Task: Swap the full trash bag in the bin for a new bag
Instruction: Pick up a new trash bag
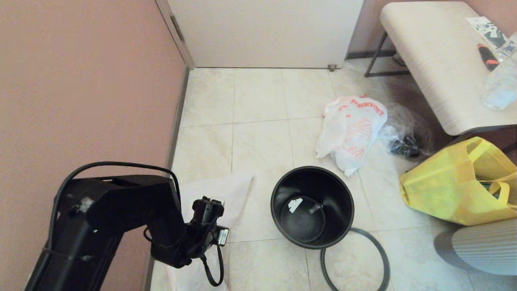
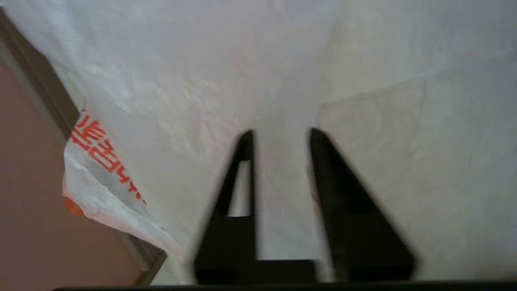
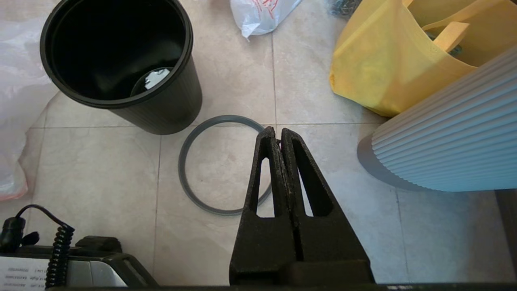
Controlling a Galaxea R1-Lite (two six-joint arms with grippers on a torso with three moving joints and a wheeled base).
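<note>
The bin [image 1: 312,206] stands empty on the tiled floor, also in the right wrist view [image 3: 117,60]. Its grey hoop [image 1: 355,262] lies flat on the floor beside it [image 3: 185,178]. The full trash bag [image 1: 351,129] lies bulging behind the bin. The new bag [image 1: 220,190] is spread limp on the floor by the wall, to the bin's left. My left gripper [image 2: 280,133] hangs open just above the new bag [image 2: 181,81], red lettering [image 2: 105,157] to one side; whether it touches the bag I cannot tell. My right gripper [image 3: 276,130] is shut and empty above the hoop's edge.
A clear bag of dark items [image 1: 404,141] lies beside the full bag. A yellow tote [image 1: 460,186] and a ribbed white object [image 1: 480,246] stand to the bin's right. A bench [image 1: 436,60] is at the back right. The pink wall [image 1: 80,81] is close on the left.
</note>
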